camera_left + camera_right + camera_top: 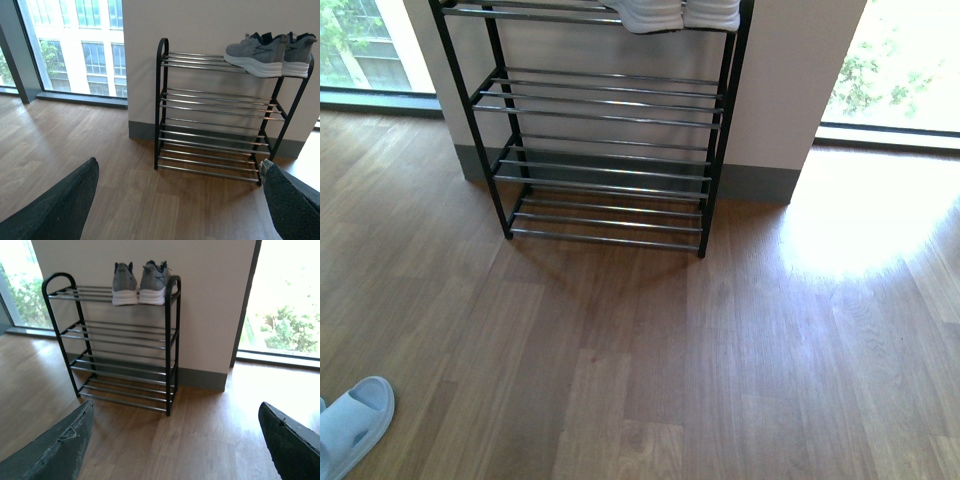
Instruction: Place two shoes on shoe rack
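Shoe rack (168, 350) stood on the wooden floor (640, 380) with its back to a pale wall, between two bright windows. It had four tiers of thin chrome bars in a black frame.

Both shoes sat on the top tier, at the right end as seen from the front view. The first shoe (125, 285) and the second shoe (154, 284) stood upright on their white soles, side by side and close together. The second was just beside the rack's end post. The three lower tiers carried nothing.

Left tool (178, 165): its two dark fingers stood wide apart with nothing between them, well back from the rack.

Right tool (176, 407): its fingers were likewise spread wide and held nothing, and it was also well clear of the rack.

A pale blue slipper (355, 415) lay on the floor at the near left of the front view, well apart from the rack.
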Robot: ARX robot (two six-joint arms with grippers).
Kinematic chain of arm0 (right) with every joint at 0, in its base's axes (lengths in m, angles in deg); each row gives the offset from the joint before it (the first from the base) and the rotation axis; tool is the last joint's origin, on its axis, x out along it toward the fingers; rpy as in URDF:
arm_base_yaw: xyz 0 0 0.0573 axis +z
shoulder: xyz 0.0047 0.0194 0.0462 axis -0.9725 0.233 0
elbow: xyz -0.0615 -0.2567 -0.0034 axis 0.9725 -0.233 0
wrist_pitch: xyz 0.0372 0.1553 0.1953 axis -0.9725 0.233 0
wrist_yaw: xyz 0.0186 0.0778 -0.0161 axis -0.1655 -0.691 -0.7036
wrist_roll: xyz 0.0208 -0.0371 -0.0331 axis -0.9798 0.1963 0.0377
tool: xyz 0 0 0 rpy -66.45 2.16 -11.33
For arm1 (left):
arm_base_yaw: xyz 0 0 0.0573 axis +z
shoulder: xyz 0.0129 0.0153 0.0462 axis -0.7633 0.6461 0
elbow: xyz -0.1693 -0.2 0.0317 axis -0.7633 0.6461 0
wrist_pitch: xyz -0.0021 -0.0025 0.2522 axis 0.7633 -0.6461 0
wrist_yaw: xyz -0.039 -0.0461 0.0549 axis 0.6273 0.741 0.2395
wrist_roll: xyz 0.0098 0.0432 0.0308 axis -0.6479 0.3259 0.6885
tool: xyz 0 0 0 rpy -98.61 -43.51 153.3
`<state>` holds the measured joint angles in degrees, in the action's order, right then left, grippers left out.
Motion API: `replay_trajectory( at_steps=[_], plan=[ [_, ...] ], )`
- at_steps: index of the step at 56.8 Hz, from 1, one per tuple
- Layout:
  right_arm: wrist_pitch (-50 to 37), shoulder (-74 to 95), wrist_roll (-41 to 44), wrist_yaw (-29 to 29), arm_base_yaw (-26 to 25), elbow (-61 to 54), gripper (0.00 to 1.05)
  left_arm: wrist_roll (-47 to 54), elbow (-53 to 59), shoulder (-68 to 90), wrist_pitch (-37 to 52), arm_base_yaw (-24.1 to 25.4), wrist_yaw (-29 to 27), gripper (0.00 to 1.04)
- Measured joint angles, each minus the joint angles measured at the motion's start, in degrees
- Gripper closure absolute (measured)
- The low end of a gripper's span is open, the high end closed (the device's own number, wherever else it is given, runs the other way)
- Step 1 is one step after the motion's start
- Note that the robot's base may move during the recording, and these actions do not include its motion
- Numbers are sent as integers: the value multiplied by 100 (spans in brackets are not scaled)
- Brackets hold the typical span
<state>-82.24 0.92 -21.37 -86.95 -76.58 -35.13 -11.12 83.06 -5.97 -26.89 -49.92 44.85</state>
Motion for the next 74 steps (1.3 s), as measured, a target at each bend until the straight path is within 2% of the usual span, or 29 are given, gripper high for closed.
replay_trajectory(
  at_steps=[74],
  plan=[
    [0,2,0,15,0,0,9,0,0,0,0,0,2,9]
  ],
)
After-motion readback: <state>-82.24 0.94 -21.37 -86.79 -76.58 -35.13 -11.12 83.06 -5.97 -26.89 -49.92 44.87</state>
